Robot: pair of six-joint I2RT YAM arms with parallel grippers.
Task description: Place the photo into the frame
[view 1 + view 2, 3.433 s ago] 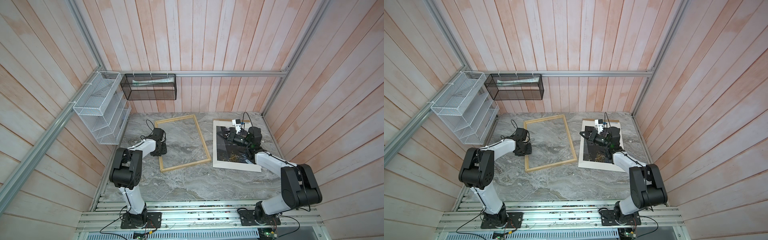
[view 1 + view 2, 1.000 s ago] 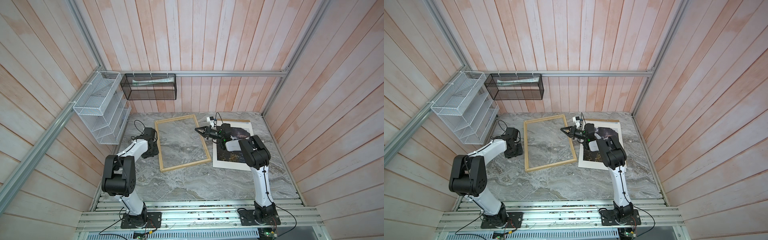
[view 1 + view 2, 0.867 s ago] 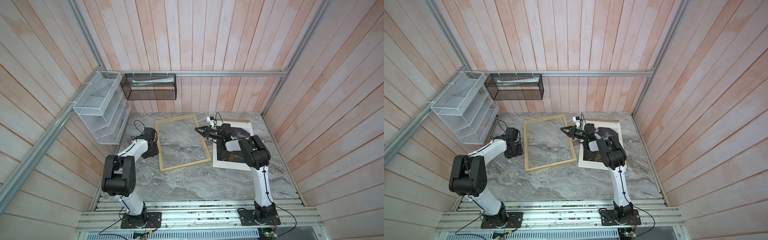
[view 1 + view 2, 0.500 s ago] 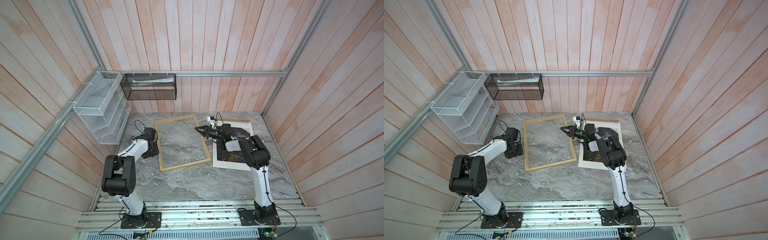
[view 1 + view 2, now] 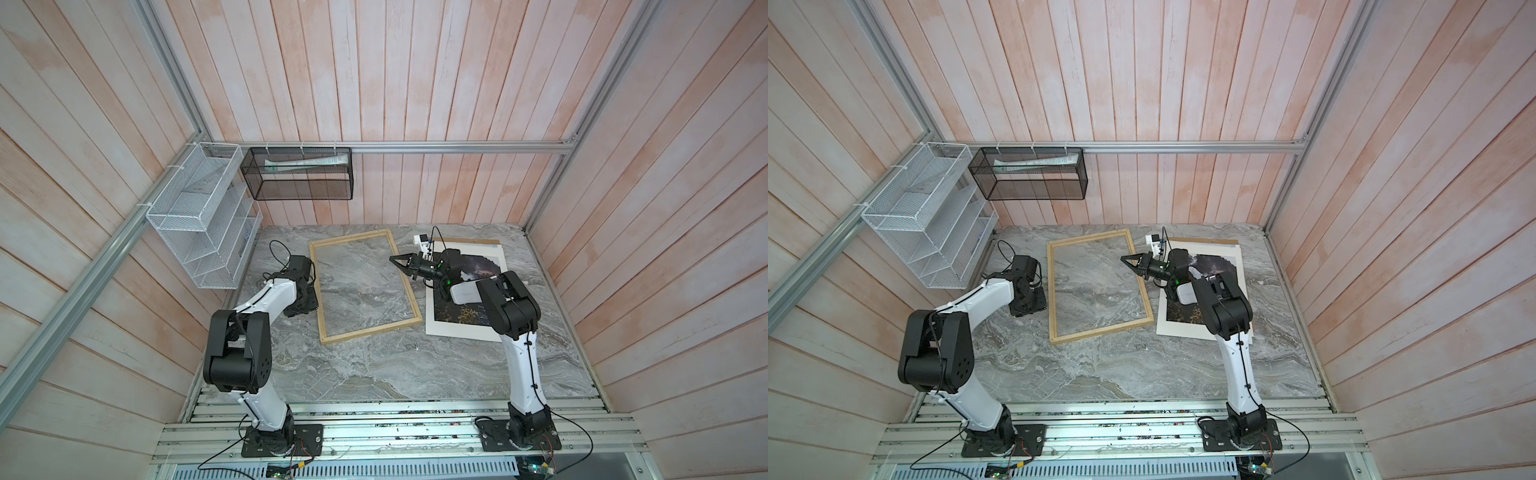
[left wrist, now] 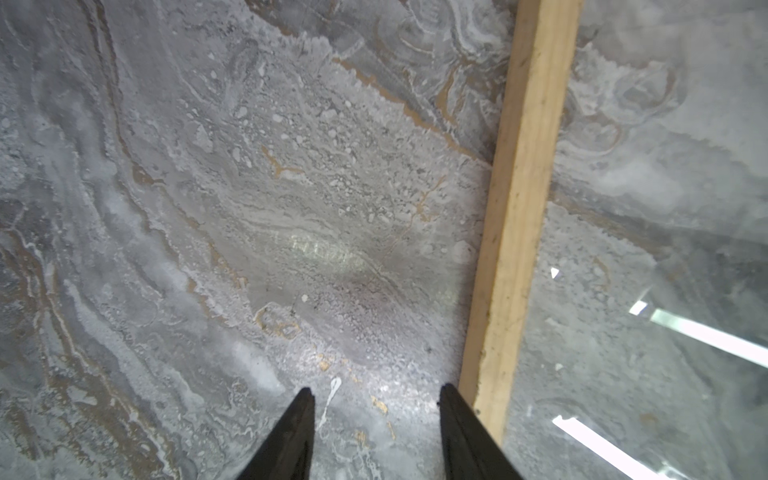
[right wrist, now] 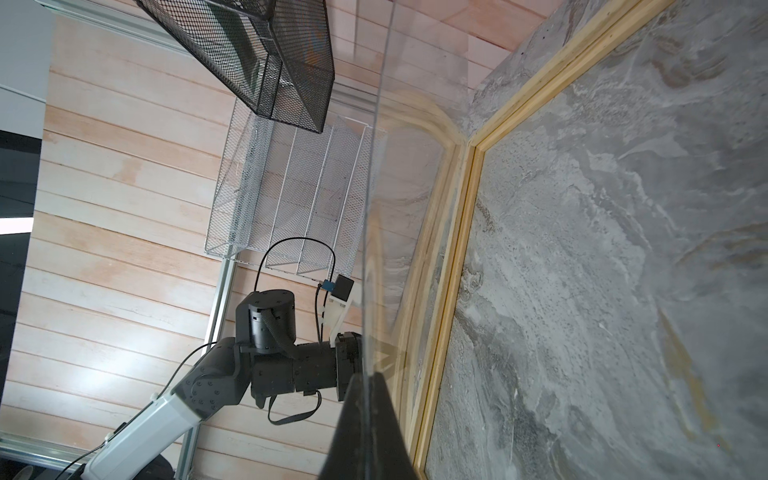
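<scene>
The frame (image 5: 370,332) (image 5: 1100,330), thin pale wood, lies flat mid-table. The photo (image 5: 461,328) (image 5: 1183,328) lies face up to its right, partly under my right arm. My right gripper (image 5: 392,258) (image 5: 1123,258) hovers over the frame's right rail. In the right wrist view this gripper (image 7: 368,378) is shut on the edge of the clear pane (image 7: 407,208), which is raised off the frame (image 7: 453,270). My left gripper (image 6: 374,392) is open and empty, low over the table just outside the frame's left rail (image 6: 519,232).
A brown backing panel (image 5: 478,241) peeks out behind the photo at the back right. A white wire rack (image 5: 203,232) hangs on the left wall and a black mesh basket (image 5: 299,178) on the back wall. The table is grey marble.
Over three seconds my right gripper left the photo and came to the frame's right rail, and my left gripper drew back outside the left rail. Nothing has visibly moved in the last second.
</scene>
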